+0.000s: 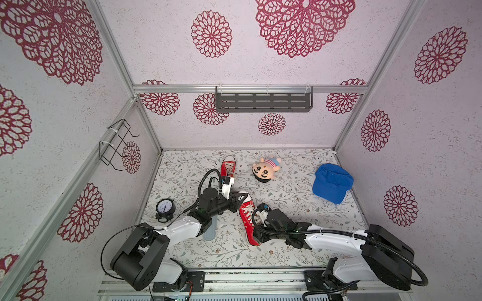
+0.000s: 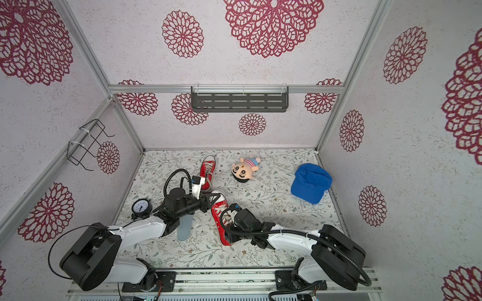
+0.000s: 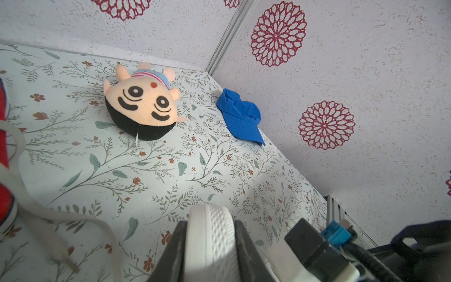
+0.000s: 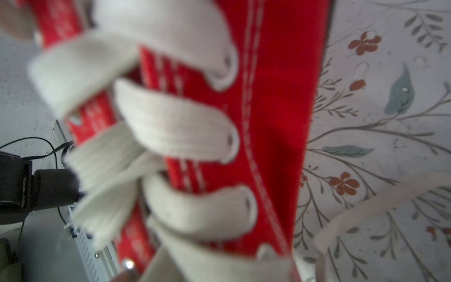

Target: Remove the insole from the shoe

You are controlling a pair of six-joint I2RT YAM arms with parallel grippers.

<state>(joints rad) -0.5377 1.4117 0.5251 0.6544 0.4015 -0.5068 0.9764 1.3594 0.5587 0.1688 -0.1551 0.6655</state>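
The red canvas sneaker (image 1: 247, 217) is held at a tilt over the middle front of the floral surface (image 1: 287, 211), toe raised and toward 12 o'clock and heel toward 6. The left fingers (image 3: 246, 251) reach in from the shoe's 9 o'clock and are clamped narrow on its white rubber toe cap (image 3: 210, 234). That looks like an anchoring hold, pinning the shoe so a pull at the other end will not drag it along.

The right arm (image 1: 326, 238) comes in from 4 o'clock and ends over the laces (image 4: 170, 136) near the ankle opening, presumably to reach inside. The right fingers are hidden under the wrist in both top views and fall outside the blurred right wrist view. I cannot tell how they stand or whether they hold anything.

A pale blue insole (image 1: 209, 233) lies flat on the surface at the sneaker's 9 o'clock, partly under the left forearm (which shoe it belongs to cannot be told, since a second red sneaker (image 1: 228, 166) lies toward 12 o'clock). Whether the held shoe has an insole inside is hidden.
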